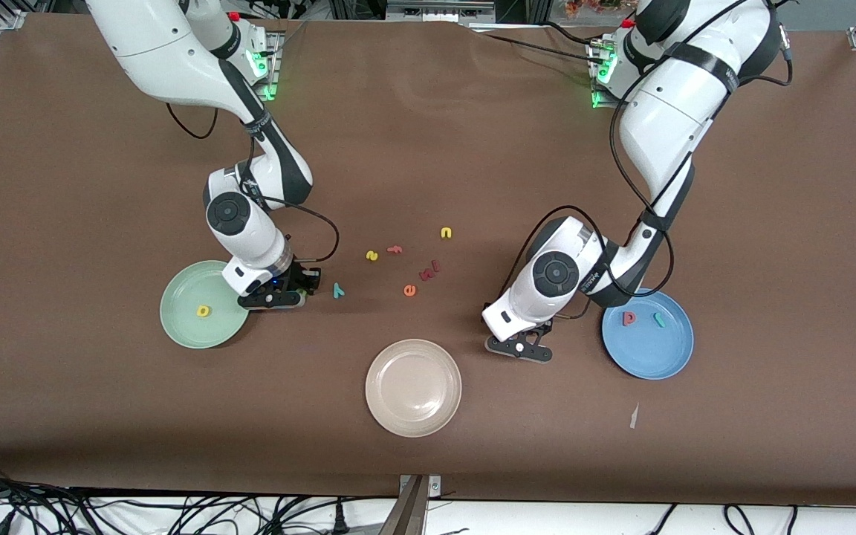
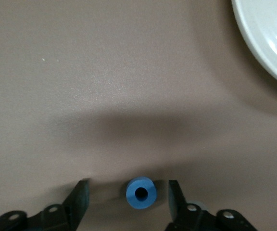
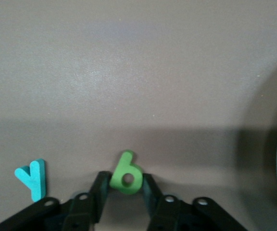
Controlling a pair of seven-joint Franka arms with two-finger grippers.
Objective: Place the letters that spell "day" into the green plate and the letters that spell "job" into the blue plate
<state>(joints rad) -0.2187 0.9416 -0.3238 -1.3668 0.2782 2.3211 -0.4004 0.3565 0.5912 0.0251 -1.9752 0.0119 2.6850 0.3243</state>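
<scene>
The green plate (image 1: 175, 316) holds a yellow letter (image 1: 203, 311). Beside that plate, low at the table, my right gripper (image 1: 279, 299) (image 3: 125, 175) is closing around a green letter (image 3: 126, 179), a finger on each side. The teal y (image 1: 338, 290) (image 3: 32, 178) lies just beside it. The blue plate (image 1: 647, 364) holds a salmon-red letter (image 1: 628, 319) and a teal j (image 1: 659, 319). Between the blue and beige plates, my left gripper (image 1: 521, 348) (image 2: 128, 183) stands open around the blue ring "o" (image 2: 141, 193), with a gap on each side. The front view hides the ring.
A beige plate (image 1: 380, 371) (image 2: 268, 43) sits nearest the front camera, mid-table. Loose letters lie in the middle: a yellow n (image 1: 446, 232), a yellow s (image 1: 371, 255), a pink f (image 1: 394, 250), an orange e (image 1: 409, 290) and dark red pieces (image 1: 428, 271).
</scene>
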